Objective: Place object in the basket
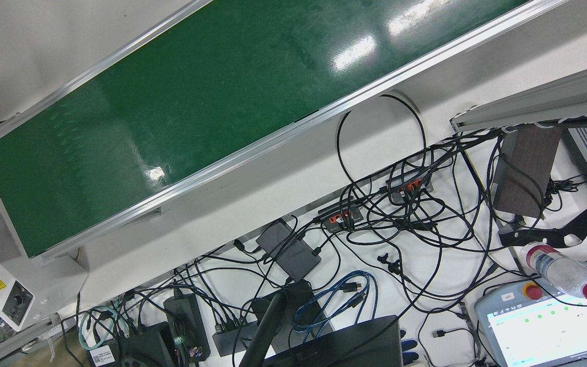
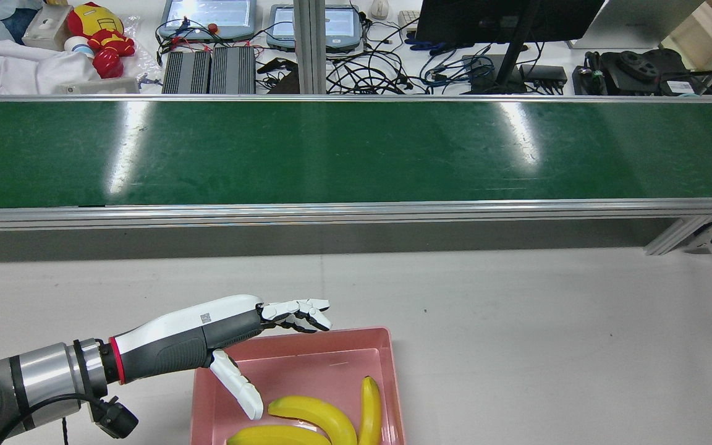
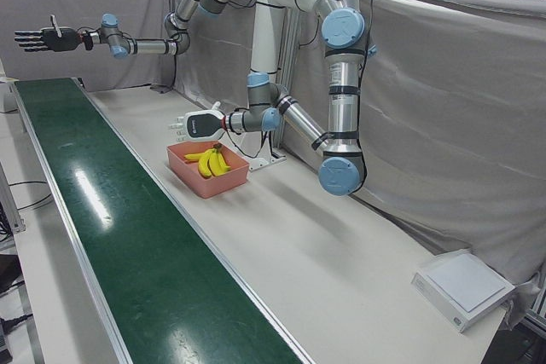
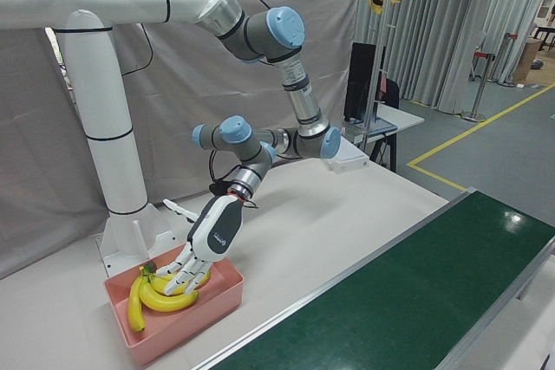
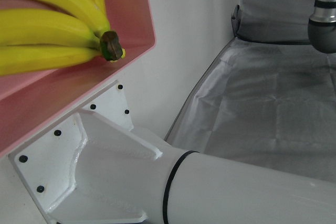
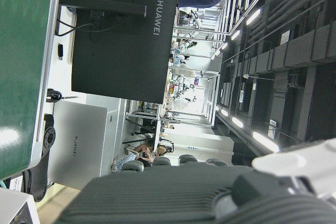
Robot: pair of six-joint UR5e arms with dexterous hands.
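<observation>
The bananas (image 2: 319,420) lie as a joined bunch inside the pink basket (image 2: 306,355), which sits on the pale counter (image 2: 547,346) on the robot's side of the green conveyor belt (image 2: 356,151); in the rear view their long axes differ, one lying nearly along the basket's right wall and pointing toward the belt, the others curving across the basket floor, and the bottom edge of that view cuts off the bunch and the near part of the basket. The left hand (image 2: 251,327) hangs over the basket's left rim with fingers spread and holding nothing, its fingertips (image 2: 313,315) reaching over the far wall and one digit (image 2: 238,386) angled down near the closest banana; whether it touches the fruit cannot be told. The left hand view shows the brown stem end (image 5: 110,44) where the bananas meet, resting against the basket's corner beside the white arm pedestal (image 5: 94,161). The left-front view shows the right hand (image 3: 38,39), raised high over the far end of the belt with its fingers spread and empty. The right-front view shows the left hand partly covering the bunch. The front view shows only the belt and a clutter of cables (image 1: 400,214), no arm
</observation>
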